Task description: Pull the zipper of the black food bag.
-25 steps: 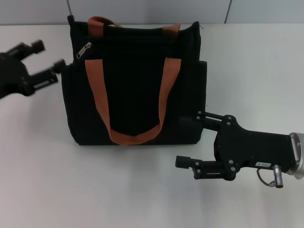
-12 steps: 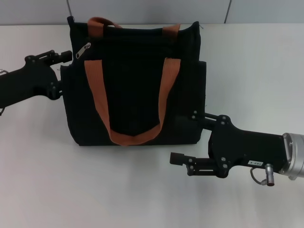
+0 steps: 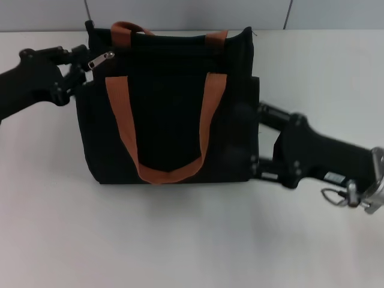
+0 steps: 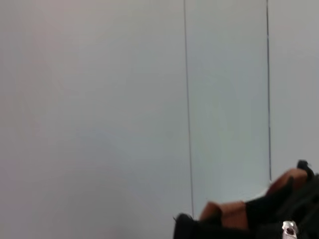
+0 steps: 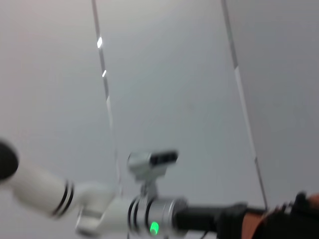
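Head view, left gripper (image 3: 81, 63) jaws narrow at zipper (image 3: 101, 60), right gripper (image 3: 255, 141) jaws wide by black food bag (image 3: 171, 105) side

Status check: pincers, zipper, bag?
Left pincer at zipper, grip unclear. Right pincer by bag side. Nothing in the way.

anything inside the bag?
Cannot tell. The bag lies flat on the table, its black fabric hiding the inside. The zipper sits at the top corner by the left gripper; the right gripper moves by the bag's opposite side.
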